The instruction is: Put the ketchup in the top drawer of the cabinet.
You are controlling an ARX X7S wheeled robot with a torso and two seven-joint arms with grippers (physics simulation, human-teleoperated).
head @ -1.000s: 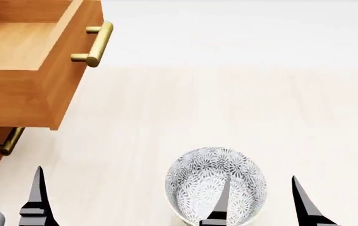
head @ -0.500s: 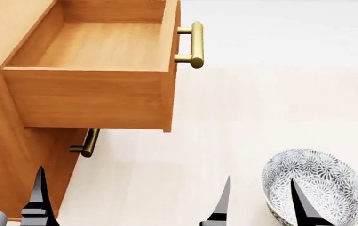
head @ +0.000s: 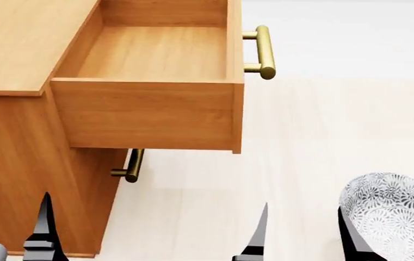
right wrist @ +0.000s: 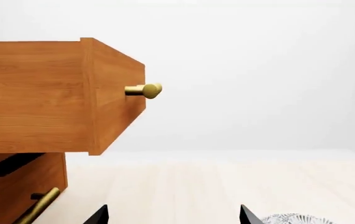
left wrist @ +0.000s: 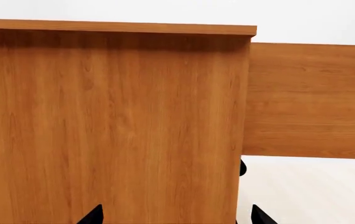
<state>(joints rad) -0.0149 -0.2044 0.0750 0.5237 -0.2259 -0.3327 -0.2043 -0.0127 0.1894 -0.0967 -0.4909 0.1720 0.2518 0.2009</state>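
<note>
The ketchup is out of view in every frame. The orange-brown cabinet (head: 18, 157) stands at the left, its side filling the left wrist view (left wrist: 115, 121). Its top drawer (head: 148, 111) is pulled out, and the part of its inside that shows is empty; its brass handle (head: 265, 51) points right. That drawer also shows from the side (right wrist: 34, 93). My left gripper (left wrist: 177, 215) is open, close in front of the cabinet's side, with one finger (head: 43, 228) showing low in the head view. My right gripper (head: 304, 236) is open over the pale floor, holding nothing.
A grey patterned bowl (head: 395, 215) sits on the floor at the lower right, just beside the right gripper's outer finger; its rim (right wrist: 295, 218) peeks into the right wrist view. The lower drawer's brass handle (head: 133, 166) sticks out under the open drawer.
The head view has swung left: the cabinet and open drawer slid rightward in the picture and the bowl moved to the right edge. Both grippers keep their places in the frame.
</note>
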